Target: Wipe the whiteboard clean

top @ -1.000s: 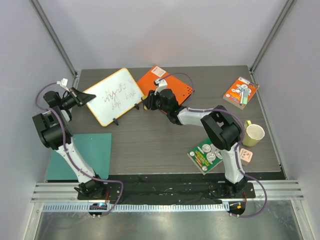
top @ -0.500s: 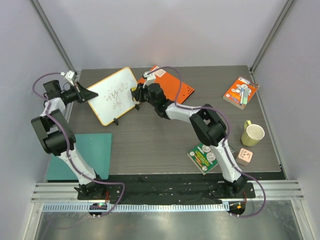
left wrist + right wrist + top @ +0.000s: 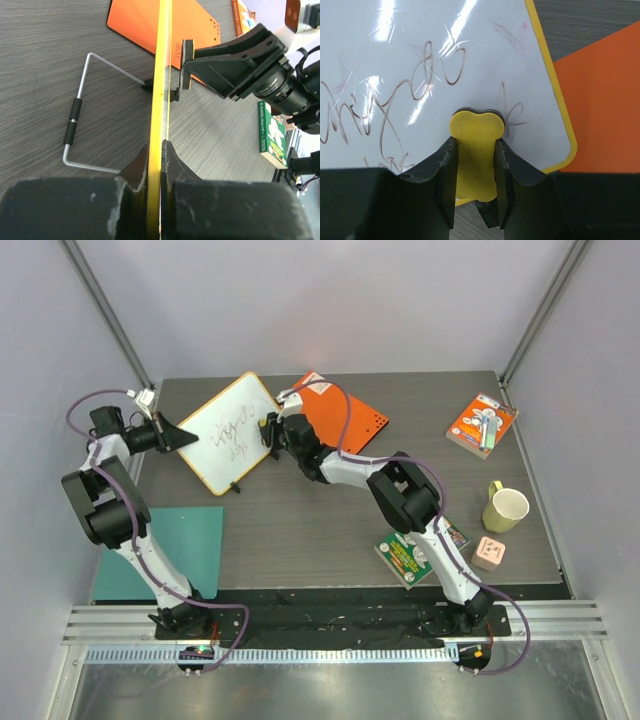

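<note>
- On the far left of the table (image 3: 330, 530), the whiteboard (image 3: 228, 432) stands tilted on a wire stand (image 3: 80, 110). It is just beside the orange board (image 3: 350, 420), with its written face toward the right arm.
- Left gripper (image 3: 156, 152): the jaws are pinched tight on the board's yellow rim at the edge away from the orange board. We read this as a steadying hold.
- Right gripper (image 3: 472, 150): the jaws are closed on a yellow eraser (image 3: 472, 127). The eraser appears pressed to the white face near the rounded corner next to the orange board.
- Scribbles (image 3: 427, 70): dark loops run across most of the face in both the overhead and right wrist views. We see faint smears (image 3: 507, 35) near the rim and cannot tell whether they are wiped ink.
- Progress, our judgement: early.
  - Done: the eraser is in hand and at the surface, and the board is braced.
  - Left: little if any writing looks cleared, so nearly the whole written area remains to wipe, from this corner across.
</note>
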